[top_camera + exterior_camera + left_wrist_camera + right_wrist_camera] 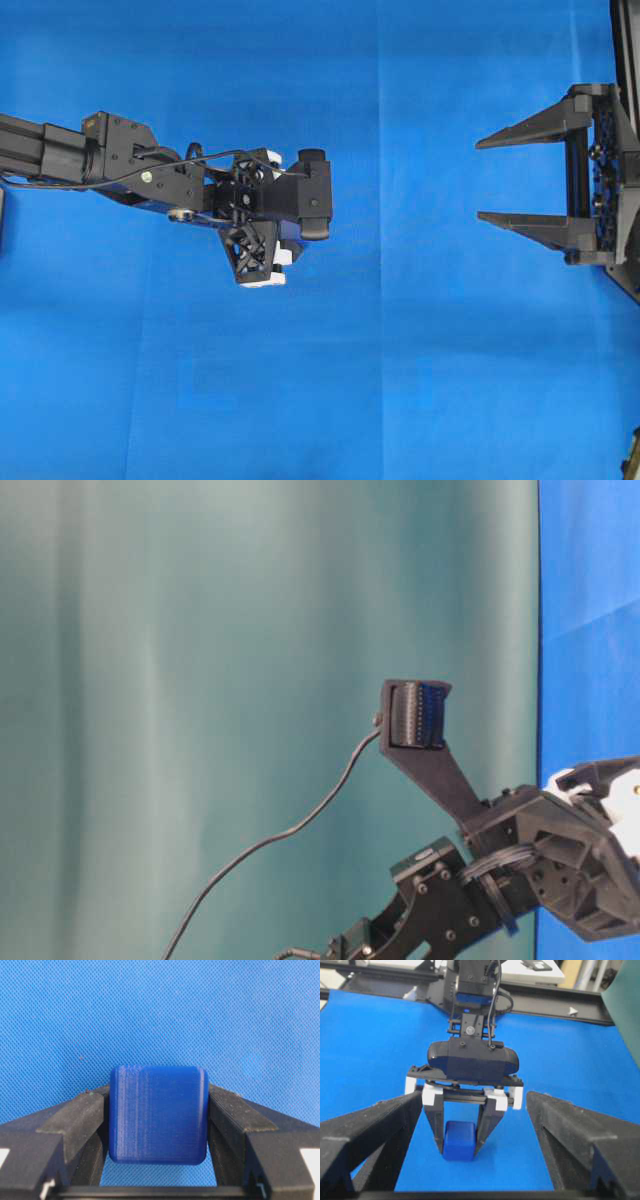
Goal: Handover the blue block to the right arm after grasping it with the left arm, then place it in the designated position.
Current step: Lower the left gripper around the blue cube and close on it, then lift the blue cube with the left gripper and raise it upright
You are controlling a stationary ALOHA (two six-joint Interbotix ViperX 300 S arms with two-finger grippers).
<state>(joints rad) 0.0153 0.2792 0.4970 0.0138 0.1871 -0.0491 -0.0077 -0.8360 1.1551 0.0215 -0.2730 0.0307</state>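
Desk (420, 400): blue cloth all over, faint fold lines, nothing else lying between the arms.

Left arm (120, 160) reaches in from the left edge of the overhead view, gripper pointing down at the cloth. Left gripper (460, 1147): fingers (75, 1120) closed in to the block on both sides; in the left wrist view each black finger meets a side face with no gap showing. Clamped on the block as far as the frames show.

Right arm (610, 180) sits at the right edge, well apart from the left. Right gripper (480, 180): fingers (525, 125) spread wide, nothing between them, pointing toward the left arm.

Block (158, 1114): dark blue cube with rounded edges, on the cloth between the left fingers, its bottom at cloth level in the right wrist view. Whether it actually rests on the cloth or is a hair off, cannot tell.

Hidden or hard to make out: from overhead the block is almost wholly under the left wrist camera housing. Table-level view shows only the left arm's rear, a cable and a teal backdrop (200, 680); no block, no right arm. Right arm body is cut off at the frame edge.
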